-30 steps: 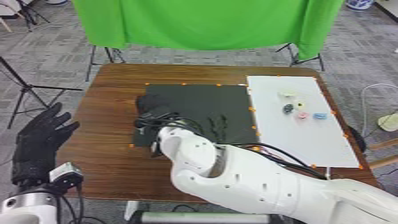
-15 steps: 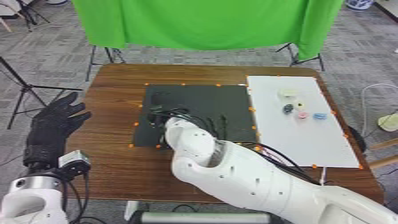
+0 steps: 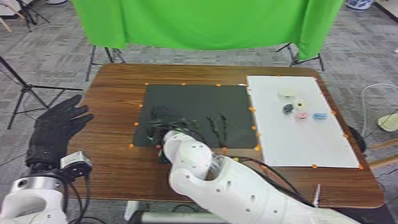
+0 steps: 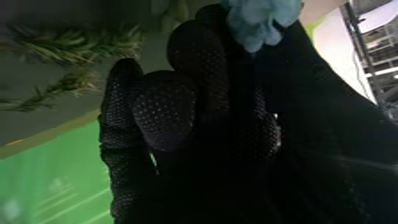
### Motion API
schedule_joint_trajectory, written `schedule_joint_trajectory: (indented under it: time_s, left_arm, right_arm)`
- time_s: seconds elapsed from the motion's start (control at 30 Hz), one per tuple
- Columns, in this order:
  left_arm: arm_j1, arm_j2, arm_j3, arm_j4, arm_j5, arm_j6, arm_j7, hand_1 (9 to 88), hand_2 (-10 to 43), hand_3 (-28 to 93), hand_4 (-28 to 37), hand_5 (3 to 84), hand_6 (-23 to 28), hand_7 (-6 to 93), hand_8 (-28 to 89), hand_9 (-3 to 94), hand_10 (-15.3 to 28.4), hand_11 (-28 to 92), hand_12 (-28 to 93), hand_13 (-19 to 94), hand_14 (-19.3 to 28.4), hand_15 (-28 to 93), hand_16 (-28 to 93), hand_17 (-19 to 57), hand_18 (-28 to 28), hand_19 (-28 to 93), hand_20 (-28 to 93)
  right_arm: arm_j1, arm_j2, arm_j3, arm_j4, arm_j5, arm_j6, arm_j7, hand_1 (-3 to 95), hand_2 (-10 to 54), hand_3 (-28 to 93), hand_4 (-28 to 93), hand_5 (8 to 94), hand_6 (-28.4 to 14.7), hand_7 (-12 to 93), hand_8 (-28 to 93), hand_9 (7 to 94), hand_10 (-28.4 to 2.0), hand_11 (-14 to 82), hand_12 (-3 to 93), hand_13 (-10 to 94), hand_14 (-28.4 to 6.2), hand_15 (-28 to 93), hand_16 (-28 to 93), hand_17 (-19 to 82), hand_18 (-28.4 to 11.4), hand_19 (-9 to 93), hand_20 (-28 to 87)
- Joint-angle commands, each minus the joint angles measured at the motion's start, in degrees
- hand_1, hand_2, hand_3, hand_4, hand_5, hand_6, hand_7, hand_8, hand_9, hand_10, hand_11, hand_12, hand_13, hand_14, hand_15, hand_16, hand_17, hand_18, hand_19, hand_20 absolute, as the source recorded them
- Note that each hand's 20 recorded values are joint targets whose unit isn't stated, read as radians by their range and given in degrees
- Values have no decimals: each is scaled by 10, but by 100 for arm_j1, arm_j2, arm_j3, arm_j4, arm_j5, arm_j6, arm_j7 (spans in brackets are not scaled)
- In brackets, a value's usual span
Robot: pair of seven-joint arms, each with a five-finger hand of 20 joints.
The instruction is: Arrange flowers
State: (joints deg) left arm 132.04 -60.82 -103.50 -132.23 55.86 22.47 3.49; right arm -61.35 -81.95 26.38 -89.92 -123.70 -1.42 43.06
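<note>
Now the right hand (image 4: pixel 164 111) has drawn lower in the head view, a blue flower (image 4: pixel 258 22) in its curled fingers.

In the last second that hand has moved from the dark mat's (image 3: pixel 195 95) left edge slightly right and towards its near edge, baring more mat above; the bloom seems to be on its way to a spot among the greenery, so I'd call it placing rather than picking. Left of centre in the head view, sprigs (image 3: pixel 224 125) lie beside the arm, while small flower heads (image 3: pixel 302 115) sit on the white sheet (image 3: pixel 311 145) at right. The left hand (image 3: pixel 55 127), at far left, waits with fingers loosely spread. The right wrist view brings petals against glove up close at the top of the frame; the head view gives the layout. Where the stem goes, I can't tell.
</note>
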Motion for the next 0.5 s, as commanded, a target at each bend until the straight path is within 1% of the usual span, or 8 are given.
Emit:
schedule_joint_trajectory:
  time_s: [0.03,0.17,0.27,0.3,0.37,0.4,0.47,0.5]
  left_arm:
    - [12,-66,8,1,63,-121,-199,262,107,799,-220,382,121,127,-92,329,229,256,92,234,283,502,-103,-109,236,575,-11]
    - [95,-68,-13,-19,51,-109,-167,263,109,796,-219,383,122,123,-88,331,230,256,94,236,284,503,-102,-109,236,575,-10]
    - [54,-74,12,-17,69,-148,-273,263,110,793,-217,386,125,120,-87,331,235,257,95,236,284,505,-103,-110,237,576,-9]
    - [54,-87,-9,-23,91,-186,-314,263,110,792,-217,386,125,119,-87,332,235,257,95,237,284,506,-103,-110,237,576,-9]
    - [65,-76,-10,-21,90,-196,-305,263,111,791,-216,386,124,119,-86,333,233,257,96,239,284,508,-103,-108,236,576,-9]
    - [74,-67,-8,-33,86,-163,-324,263,111,790,-216,386,124,119,-86,333,232,258,96,240,284,509,-103,-108,236,577,-10]
    - [62,-81,-35,-27,108,-220,-356,263,112,788,-215,386,125,119,-86,333,232,259,95,240,284,509,-105,-107,236,578,-10]
    - [58,-71,-22,-24,98,-206,-350,262,112,788,-214,386,125,118,-86,333,231,259,95,240,284,509,-105,-107,236,578,-10]
  right_arm:
    - [105,-16,-165,-15,-7,161,78,435,-95,771,-283,778,-9,286,-44,767,-114,539,215,694,-108,829,150,231,-228,865,213]
    - [184,8,-292,-21,-64,344,81,393,-95,795,-283,721,-12,286,-64,741,-113,572,208,680,-111,844,145,224,-228,866,217]
    - [228,20,-349,-13,-12,499,158,381,-95,805,-283,705,-11,287,-79,732,-112,586,199,677,-111,849,141,222,-227,866,218]
    - [265,31,-405,-8,-22,568,207,379,-95,808,-283,703,-11,288,-83,730,-112,588,197,677,-111,850,140,222,-227,866,218]
    - [368,71,-537,14,-48,736,276,371,-95,823,-283,701,-12,284,-93,729,-112,590,195,676,-112,852,138,222,-228,866,218]
    - [343,66,-501,2,-87,695,276,368,-95,829,-283,700,-12,281,-99,727,-112,590,196,676,-112,852,137,222,-228,866,218]
    - [455,104,-635,11,-33,831,376,366,-95,834,-283,695,-12,280,-107,724,-112,590,195,674,-113,854,136,222,-228,867,218]
    - [438,108,-613,7,-78,792,360,366,-95,835,-283,693,-12,281,-109,722,-113,591,196,673,-113,855,136,222,-228,867,217]
